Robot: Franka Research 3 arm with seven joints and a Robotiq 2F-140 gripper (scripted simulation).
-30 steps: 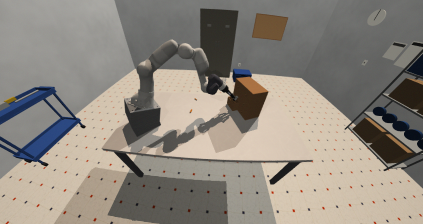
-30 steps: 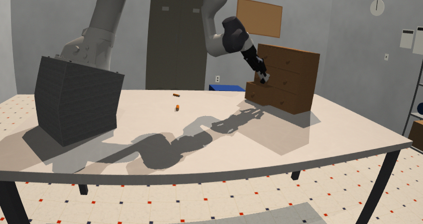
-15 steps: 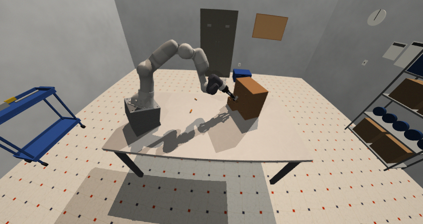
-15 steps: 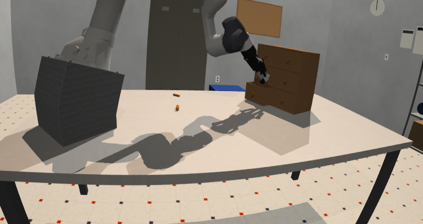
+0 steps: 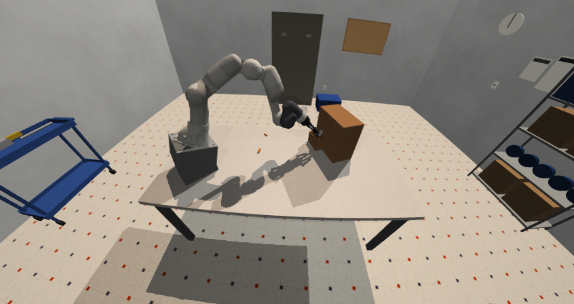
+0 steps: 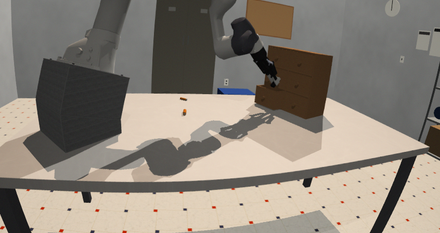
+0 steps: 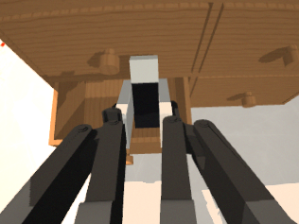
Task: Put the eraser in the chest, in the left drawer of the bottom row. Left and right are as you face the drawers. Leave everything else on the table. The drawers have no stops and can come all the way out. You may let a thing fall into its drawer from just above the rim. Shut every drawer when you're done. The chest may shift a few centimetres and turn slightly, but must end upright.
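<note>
Rn the gripper (image 5: 319,133) (image 6: 273,79) (image 7: 146,93) is up by the chest (image 5: 340,137) (image 6: 320,83) (image 7: 142,27), on its drawer side, angled down toward it. Fingers are clenched on the eraser (image 5: 321,131) (image 6: 279,79) (image 7: 145,70), a block w/ a pale part and a black part. So the eraser's in the grasp, above the chest's bottom-left drawer (image 5: 313,141) (image 6: 269,96) (image 7: 52,122), not down in it. Can't tell if it touches the chest front.

That drawer's pulled out from the chest; the bottom-right one (image 6: 295,103) (image 7: 227,89) is shut, & the rows above look shut too. Chest stands upright on the table (image 5: 361,189) (image 6: 230,170) (image 7: 24,141).

Two small orange-and-dark bits, one (image 5: 265,134) (image 6: 183,99) and another (image 5: 258,150) (image 6: 184,112), lie on the table well apart from the chest, out in front, btwn it & the arm's dark base block (image 5: 196,163) (image 6: 86,108). A blue box (image 5: 328,99) (image 6: 235,91) sits off the table, past the chest near the back wall.
</note>
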